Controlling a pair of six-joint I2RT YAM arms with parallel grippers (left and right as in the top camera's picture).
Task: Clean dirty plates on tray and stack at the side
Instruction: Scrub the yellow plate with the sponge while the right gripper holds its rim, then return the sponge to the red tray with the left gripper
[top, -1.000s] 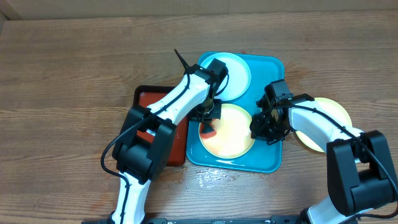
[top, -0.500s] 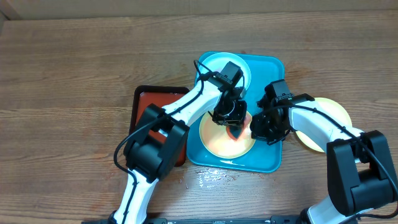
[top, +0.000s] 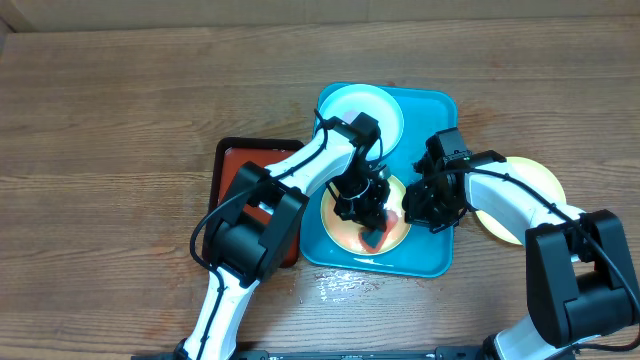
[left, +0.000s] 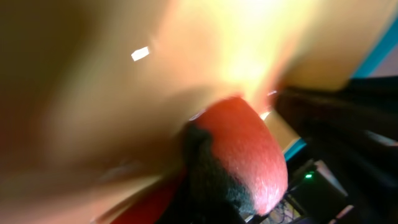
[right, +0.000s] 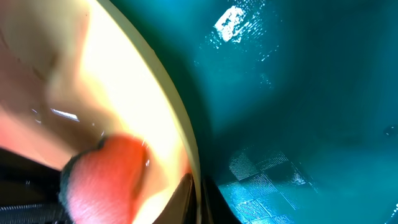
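The teal tray (top: 432, 112) holds a pale mint-rimmed plate (top: 385, 112) at the back and a yellow-green-rimmed plate (top: 340, 228) at the front. My left gripper (top: 368, 212) is shut on a red sponge (top: 376, 235) with a dark scrub side and presses it on the front plate; the sponge (left: 249, 149) shows at the bottom middle of the left wrist view against the plate (left: 124, 93). My right gripper (top: 416, 206) is shut on that plate's right rim (right: 169, 106), its fingers (right: 200, 200) either side of the rim, over the tray (right: 298, 93). Another yellow-green plate (top: 535, 180) lies on the table to the right.
A smaller black-rimmed red tray (top: 226, 165) lies left of the teal tray, partly under my left arm. A wet patch (top: 340, 285) shows on the wooden table (top: 120, 120) just in front of the teal tray.
My left gripper has swept the sponge from the plate's left side across to its right, then back toward its front middle. The right gripper has stayed on the rim.
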